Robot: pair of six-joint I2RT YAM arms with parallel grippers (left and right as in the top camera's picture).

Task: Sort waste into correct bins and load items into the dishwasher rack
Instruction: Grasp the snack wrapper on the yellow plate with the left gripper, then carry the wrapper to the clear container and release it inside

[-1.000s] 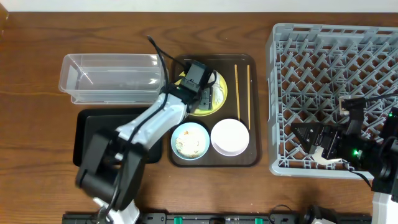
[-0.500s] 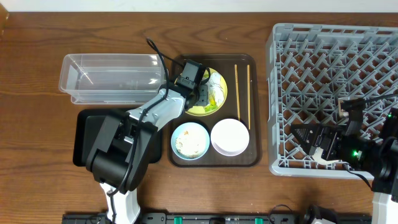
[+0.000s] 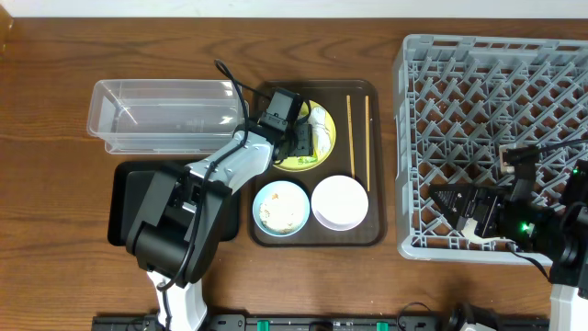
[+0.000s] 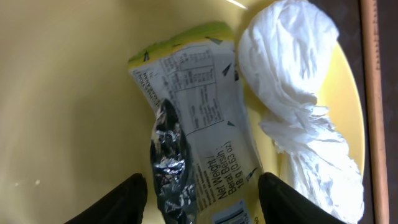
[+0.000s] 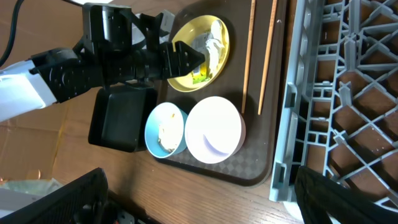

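The green-yellow snack wrapper (image 4: 199, 118) lies flat on the pale-yellow plate (image 4: 68, 93), beside the crumpled white paper scrap (image 4: 298, 106). My left gripper (image 4: 202, 199) is low over the plate, open, with one finger on each side of the wrapper's near end. From overhead, the left gripper (image 3: 299, 140) hides most of the wrapper, and the paper scrap (image 3: 321, 129) shows beside it. The blue bowl (image 3: 280, 209) holds rice-like scraps and the white bowl (image 3: 340, 202) sits next to it. Two chopsticks (image 3: 348, 138) lie right of the plate. My right gripper (image 3: 469, 213) hangs open over the rack's front.
Plate, bowls and chopsticks all sit on a brown serving tray (image 3: 367, 236). The clear tub (image 3: 165, 115) stands left of it, the black tray (image 3: 127, 198) in front of the tub under my left arm. The grey dishwasher rack (image 3: 496, 101) fills the right side.
My left arm swung and its gripper came down over the plate, the jaws narrowing around the wrapper. The right arm has not moved.
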